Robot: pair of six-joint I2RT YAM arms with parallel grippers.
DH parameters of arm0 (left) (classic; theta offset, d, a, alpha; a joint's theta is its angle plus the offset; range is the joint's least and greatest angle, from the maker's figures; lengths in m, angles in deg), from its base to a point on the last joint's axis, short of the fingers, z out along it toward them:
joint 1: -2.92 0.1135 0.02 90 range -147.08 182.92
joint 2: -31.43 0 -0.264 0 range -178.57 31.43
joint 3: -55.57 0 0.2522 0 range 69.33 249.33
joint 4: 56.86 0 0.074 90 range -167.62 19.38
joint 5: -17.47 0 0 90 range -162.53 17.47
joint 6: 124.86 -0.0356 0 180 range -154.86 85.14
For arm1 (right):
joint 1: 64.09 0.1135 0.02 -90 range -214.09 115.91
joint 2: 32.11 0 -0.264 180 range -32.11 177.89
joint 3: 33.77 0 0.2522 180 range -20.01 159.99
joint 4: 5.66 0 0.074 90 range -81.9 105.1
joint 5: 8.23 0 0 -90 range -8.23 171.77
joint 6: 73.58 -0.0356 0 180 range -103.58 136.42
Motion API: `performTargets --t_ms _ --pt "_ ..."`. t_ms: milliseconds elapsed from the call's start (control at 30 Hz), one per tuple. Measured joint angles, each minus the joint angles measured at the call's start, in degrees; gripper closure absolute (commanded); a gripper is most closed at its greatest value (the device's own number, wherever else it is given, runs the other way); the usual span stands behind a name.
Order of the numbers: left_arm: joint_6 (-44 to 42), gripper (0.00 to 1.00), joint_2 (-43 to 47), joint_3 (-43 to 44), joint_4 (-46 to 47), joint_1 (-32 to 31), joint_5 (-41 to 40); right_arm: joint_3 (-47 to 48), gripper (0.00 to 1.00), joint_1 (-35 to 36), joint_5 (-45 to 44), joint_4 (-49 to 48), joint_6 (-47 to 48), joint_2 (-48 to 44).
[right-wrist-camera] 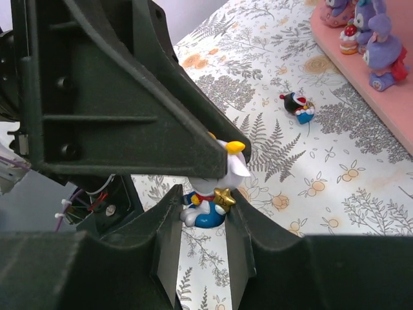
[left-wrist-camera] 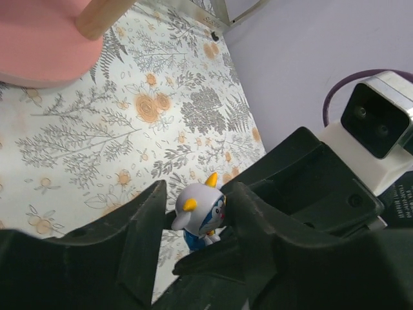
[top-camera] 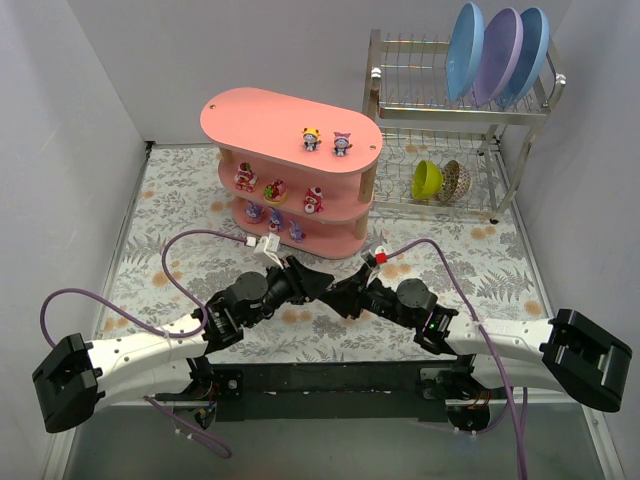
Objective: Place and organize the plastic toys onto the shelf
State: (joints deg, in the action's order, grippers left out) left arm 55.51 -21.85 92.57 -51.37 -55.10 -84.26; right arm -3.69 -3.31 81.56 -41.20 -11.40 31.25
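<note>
A small white-hooded blue toy with yellow horns [left-wrist-camera: 200, 208] [right-wrist-camera: 216, 194] hangs above the floral table between both grippers at the middle front. My right gripper [right-wrist-camera: 205, 194] [top-camera: 345, 290] is shut on its blue body. My left gripper [left-wrist-camera: 193, 197] [top-camera: 315, 280] brackets its head from the other side, jaws slightly apart with a thin gap at one ear. The pink shelf [top-camera: 290, 115] stands behind, with two toys [top-camera: 311, 138] on top and more on its lower tiers. One dark toy [right-wrist-camera: 298, 105] lies loose on the table near the shelf base [right-wrist-camera: 387, 103].
A metal dish rack [top-camera: 395, 110] stands at the back right with coloured plates [top-camera: 500, 50] above and a green bowl [top-camera: 427, 180] below. Grey walls close in on the left, back and right. Purple cables loop over the table beside both arms.
</note>
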Motion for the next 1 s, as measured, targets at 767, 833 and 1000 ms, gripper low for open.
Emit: performTargets --t_ms 767,833,1000 --pt "12.76 0.15 -14.21 23.78 -34.34 -5.86 -13.53 0.00 0.99 0.00 -7.78 11.98 14.69 -3.04" --pt "14.03 0.20 -16.13 24.76 -35.87 -6.16 -14.10 0.00 0.99 0.02 -8.02 12.26 14.97 -3.04" --pt "16.24 0.28 -19.85 26.23 -37.66 -6.38 -14.25 0.00 0.99 0.20 -8.28 12.37 15.63 -3.04"
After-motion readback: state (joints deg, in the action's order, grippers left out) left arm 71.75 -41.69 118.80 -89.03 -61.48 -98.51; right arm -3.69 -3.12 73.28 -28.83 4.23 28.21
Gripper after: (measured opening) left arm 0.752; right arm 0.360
